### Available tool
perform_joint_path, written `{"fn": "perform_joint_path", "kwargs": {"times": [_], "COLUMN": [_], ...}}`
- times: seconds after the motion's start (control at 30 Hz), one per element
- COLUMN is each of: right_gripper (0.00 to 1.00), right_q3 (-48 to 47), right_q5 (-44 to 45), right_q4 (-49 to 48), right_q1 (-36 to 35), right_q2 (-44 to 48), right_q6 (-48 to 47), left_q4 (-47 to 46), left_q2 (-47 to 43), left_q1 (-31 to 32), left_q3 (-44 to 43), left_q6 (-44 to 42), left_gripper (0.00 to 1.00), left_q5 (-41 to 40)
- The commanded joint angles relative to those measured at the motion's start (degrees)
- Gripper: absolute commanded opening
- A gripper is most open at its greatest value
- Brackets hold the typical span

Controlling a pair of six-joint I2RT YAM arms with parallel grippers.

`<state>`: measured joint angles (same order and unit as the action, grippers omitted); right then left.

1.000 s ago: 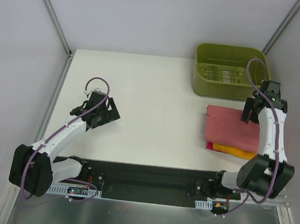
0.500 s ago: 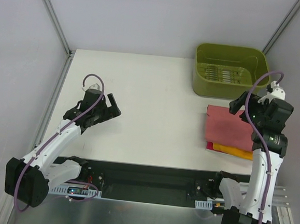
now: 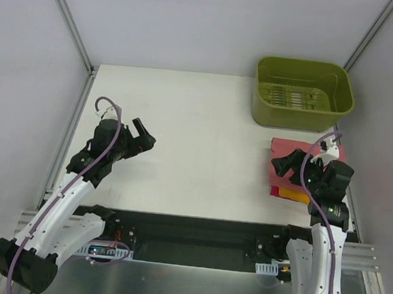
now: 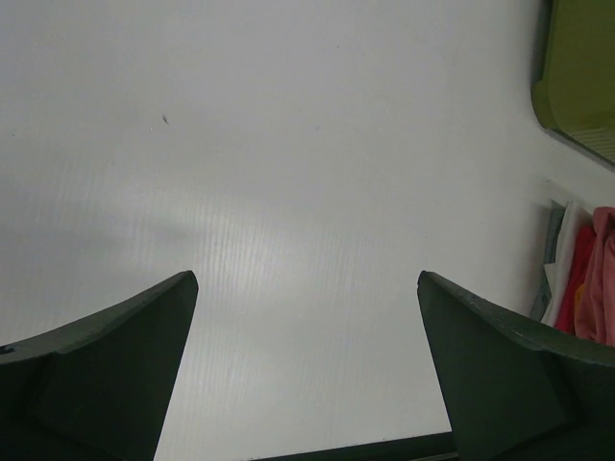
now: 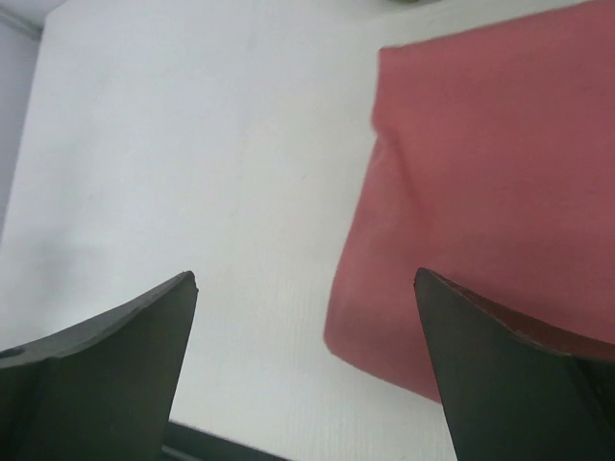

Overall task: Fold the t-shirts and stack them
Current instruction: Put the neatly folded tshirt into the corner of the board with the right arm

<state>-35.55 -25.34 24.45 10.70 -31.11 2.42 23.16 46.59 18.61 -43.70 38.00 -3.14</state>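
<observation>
The t-shirts lie folded in a stack at the right of the table. The dusty-red one (image 3: 286, 144) is on top, with an orange edge (image 3: 291, 193) and a magenta corner (image 3: 275, 191) showing beneath at the front. My right gripper (image 3: 287, 162) hovers open above the stack's left edge. Its wrist view shows the red shirt (image 5: 480, 173) ahead and under the right finger (image 5: 500, 365), with nothing between the jaws of the gripper (image 5: 306, 277). My left gripper (image 3: 145, 134) hangs open over bare table at the left (image 4: 306, 279), holding nothing.
A green tub (image 3: 287, 117) stands behind the stack at the back right; its corner (image 4: 581, 67) also shows in the left wrist view. The right arm covers the stack's right part. Grey walls close in the table on three sides.
The right gripper has come from the stack's far right, near the tub, leftward, over the stack's left edge. The left arm has risen. Both stayed open.
</observation>
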Motion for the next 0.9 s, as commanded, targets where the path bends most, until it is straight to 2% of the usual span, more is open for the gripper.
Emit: {"fn": "perform_joint_path", "kwargs": {"times": [0.0, 0.17, 0.33, 0.43, 0.57, 0.87], "right_gripper": [1.00, 1.00, 0.99, 1.00, 1.00, 1.00], "right_q3": [4.1, 5.1, 4.9, 3.3, 0.9, -1.4], "right_q5": [-9.3, -7.0, 0.9, 5.6, 7.3, 9.0], "right_q4": [-11.4, -16.5, -23.5, -26.2, -28.1, -29.5], "right_q1": [-4.8, -14.9, -27.6, -32.0, -34.2, -36.1], "right_q2": [0.3, -3.2, -12.5, -16.3, -24.0, -28.5], "right_q6": [5.4, 5.8, 8.2, 8.4, 8.9, 8.7], "left_q4": [0.0, 0.5, 0.6, 0.7, 0.9, 1.1], "left_q2": [-3.3, -4.6, -4.1, -4.1, -4.0, -2.6], "left_q1": [-0.9, -0.9, -0.9, -0.9, -0.9, -0.9], "left_q3": [-0.2, 1.2, 1.9, 2.6, 3.9, 3.5], "left_q6": [-0.5, 0.4, 0.8, 0.8, 1.2, 0.4], "left_gripper": [0.99, 1.00, 0.99, 0.99, 0.99, 0.99], "left_q5": [-0.9, -0.1, 0.3, -0.1, -1.1, -2.7]}}
